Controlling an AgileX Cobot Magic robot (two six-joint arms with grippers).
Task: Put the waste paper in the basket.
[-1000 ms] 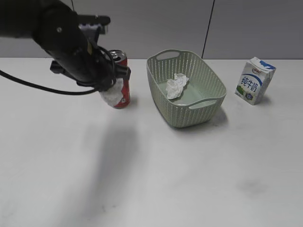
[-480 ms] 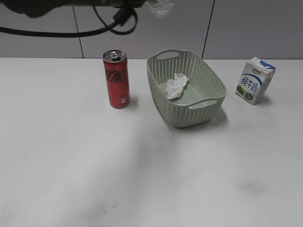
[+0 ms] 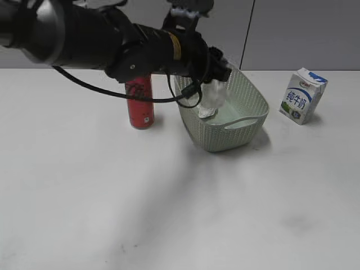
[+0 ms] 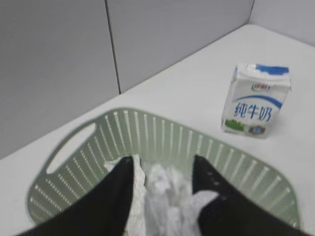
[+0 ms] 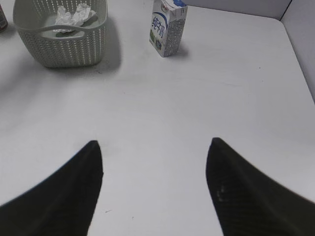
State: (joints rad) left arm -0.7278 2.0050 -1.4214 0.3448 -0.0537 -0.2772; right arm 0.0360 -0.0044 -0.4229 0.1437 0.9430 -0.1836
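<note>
My left gripper [image 3: 216, 84] reaches across over the pale green basket [image 3: 239, 135] and is opening to release the longer white paper wad [image 3: 214, 97], which hangs inside the basket's rim. The smaller wad [image 3: 203, 113] lies on the basket floor just below it. In the left wrist view the longer wad [image 4: 167, 196] sits between the black jaws [image 4: 165, 162] above the basket [image 4: 162, 132]. My right gripper [image 5: 153, 145] is open and empty over bare table. From there the basket [image 5: 59, 49] stands far off with white paper [image 5: 74, 14] in it.
A red can [image 3: 140, 107] stands upright just left of the basket, partly behind my left arm. A blue-and-white milk carton [image 3: 302, 95] stands right of the basket; it also shows in the left wrist view [image 4: 256, 101] and the right wrist view [image 5: 167, 27].
My left arm lifted the longer wad from beside the red can, carried it up and right, and lowered it into the basket's mouth. The can, basket and carton have not moved.
</note>
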